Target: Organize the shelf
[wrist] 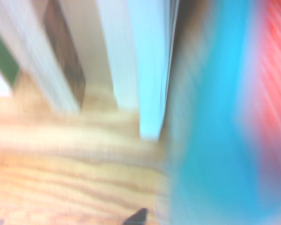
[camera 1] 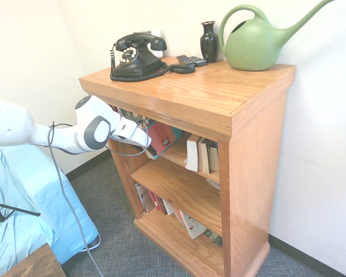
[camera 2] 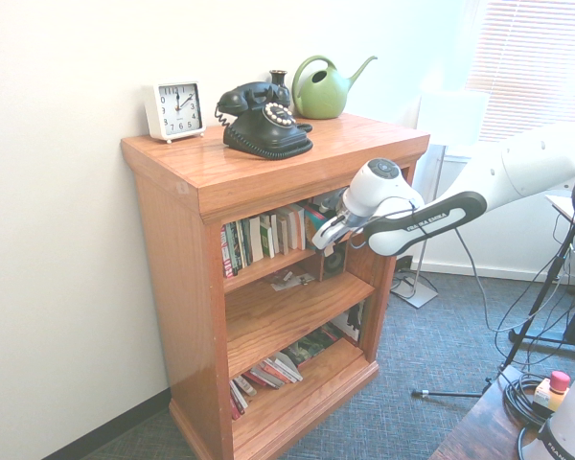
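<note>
The shelf (camera 1: 219,98) is a honey-coloured oak bookcase with a thick top and three tiers, seen also from its other side (camera 2: 268,163). My gripper (camera 1: 150,145) reaches into the front of the top tier, right at a leaning red book with a teal edge (camera 1: 163,137). In the second exterior view the gripper (camera 2: 321,240) sits at the right end of a row of upright books (camera 2: 264,235). The blurred wrist view shows the teal and red book (wrist: 215,140) close by, pale upright books (wrist: 145,70) and the tier's wooden board (wrist: 75,159). Whether the book is held does not show.
A black dial phone (camera 1: 135,56), a dark vase (camera 1: 209,41), a green watering can (camera 1: 256,40) and a white clock (camera 2: 175,109) stand on the top. White books (camera 1: 199,154) stand further right on the top tier. Toppled books (camera 1: 190,222) lie on the bottom tier. Blue-covered furniture (camera 1: 29,196) is close by.
</note>
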